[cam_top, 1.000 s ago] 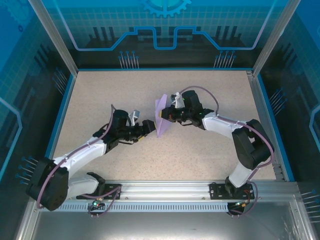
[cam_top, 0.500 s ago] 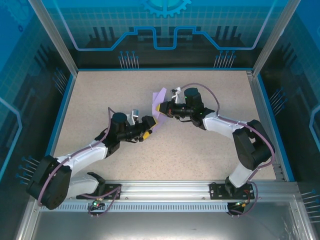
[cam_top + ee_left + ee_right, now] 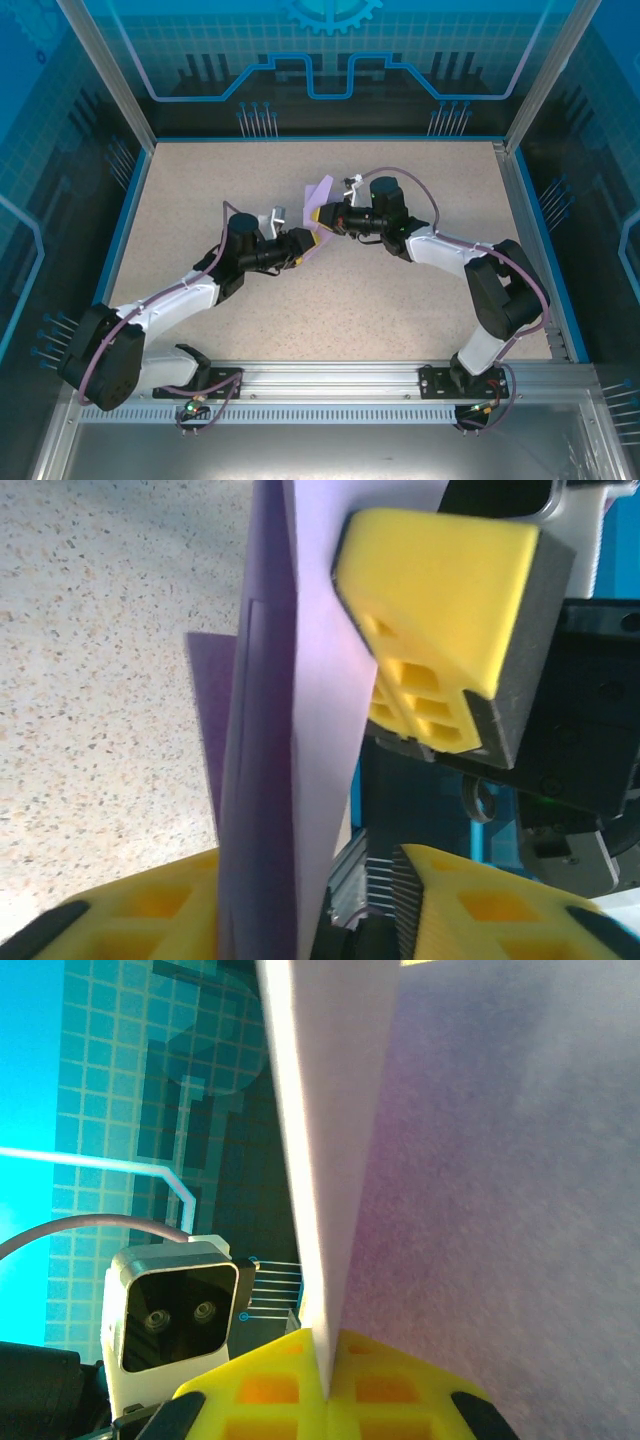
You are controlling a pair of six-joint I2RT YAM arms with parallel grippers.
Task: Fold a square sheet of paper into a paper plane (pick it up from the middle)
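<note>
Paper sheet (image 3: 319, 192) on edge, long axis far-to-near

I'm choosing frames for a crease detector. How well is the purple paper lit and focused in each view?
Top external: the paper is sharp and evenly lit, but small. Left wrist: it sits close to the lens, edges soft, while the speckled table behind looks sharper. Right wrist: its lit edge is washed out near white, the broad face shaded and grainy.

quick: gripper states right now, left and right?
Left gripper: open, fingers either side of the paper sheet, gap visible.
Right gripper: shut on the paper sheet.
</note>
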